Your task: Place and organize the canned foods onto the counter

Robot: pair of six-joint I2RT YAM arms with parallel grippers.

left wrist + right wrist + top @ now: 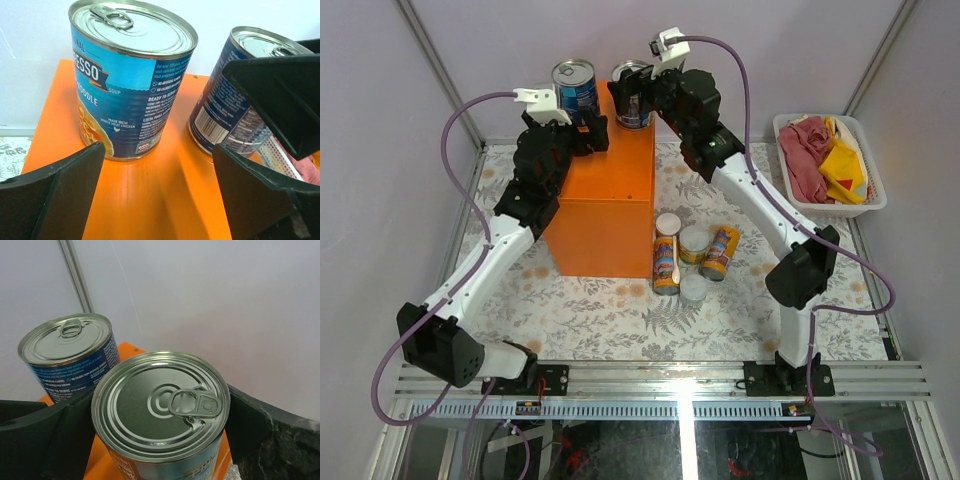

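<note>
Two blue-labelled cans with silver pull-tab tops stand upright at the far end of the orange counter (605,195). My right gripper (638,98) is open, its fingers wide on either side of the right can (160,410), which rests on the counter. The left can (132,85) stands free. My left gripper (157,160) is open and empty just in front of the left can, low over the counter top (150,200). On the table, two tall yellow-orange cans (666,265) (719,252) and shorter pale-lidded cans (694,242) sit grouped right of the counter.
A white basket (865,208) with red and yellow cloths stands at the right edge of the table. Grey walls close in behind the counter. The floral tablecloth (610,320) lies in front of the cans.
</note>
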